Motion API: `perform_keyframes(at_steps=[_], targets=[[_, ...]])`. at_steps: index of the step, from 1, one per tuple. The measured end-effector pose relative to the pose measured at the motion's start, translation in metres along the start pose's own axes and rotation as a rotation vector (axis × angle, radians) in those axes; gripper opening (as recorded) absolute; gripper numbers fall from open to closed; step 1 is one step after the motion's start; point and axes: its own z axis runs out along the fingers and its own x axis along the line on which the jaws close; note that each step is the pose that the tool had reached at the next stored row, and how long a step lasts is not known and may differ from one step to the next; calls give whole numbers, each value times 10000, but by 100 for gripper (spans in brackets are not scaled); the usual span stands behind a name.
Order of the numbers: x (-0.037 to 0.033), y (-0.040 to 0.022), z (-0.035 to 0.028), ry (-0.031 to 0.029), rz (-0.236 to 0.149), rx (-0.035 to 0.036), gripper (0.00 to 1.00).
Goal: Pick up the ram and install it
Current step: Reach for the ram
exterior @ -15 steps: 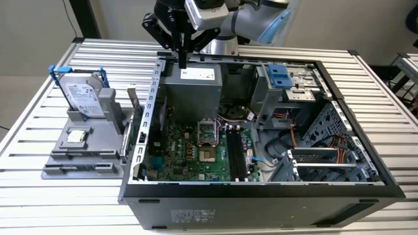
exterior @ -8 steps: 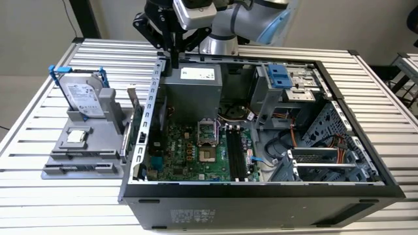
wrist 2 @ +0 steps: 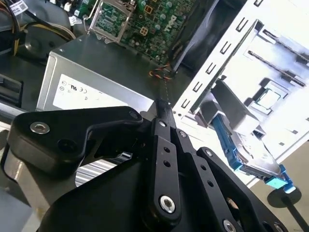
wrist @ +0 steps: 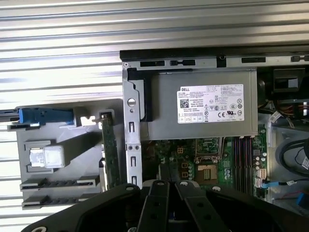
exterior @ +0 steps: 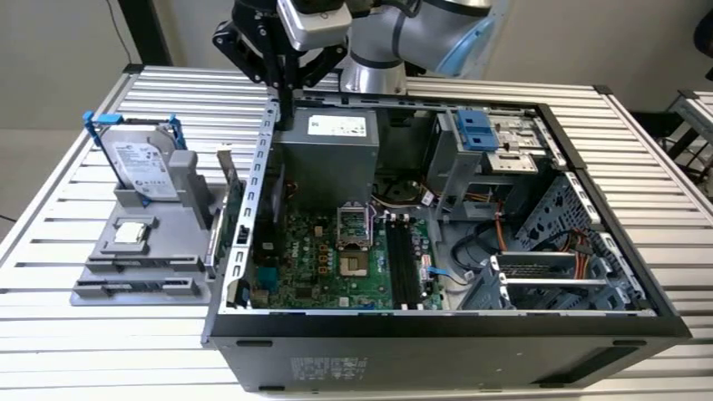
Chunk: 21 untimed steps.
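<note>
You see the black linkage gripper (wrist 2: 161, 108) with its jaws pressed together to 1 narrow tip, nothing between them. That tip hangs over the grey metal power-supply box with a white label (wrist 2: 96, 67), near the box's edge. Past the box lies the green motherboard with a square silver socket (wrist 2: 145, 17). On the far side of the slotted grey case wall (wrist 2: 212, 79), the silver hard drive with blue rails (wrist 2: 244, 145) sits in a grey plastic holder (wrist 2: 227, 102).
</note>
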Motion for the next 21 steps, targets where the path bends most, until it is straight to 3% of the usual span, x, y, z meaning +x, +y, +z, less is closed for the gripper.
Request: perform_keyframes(at_steps=[21], targets=[[314, -22, -2, 0, 0, 0, 0]])
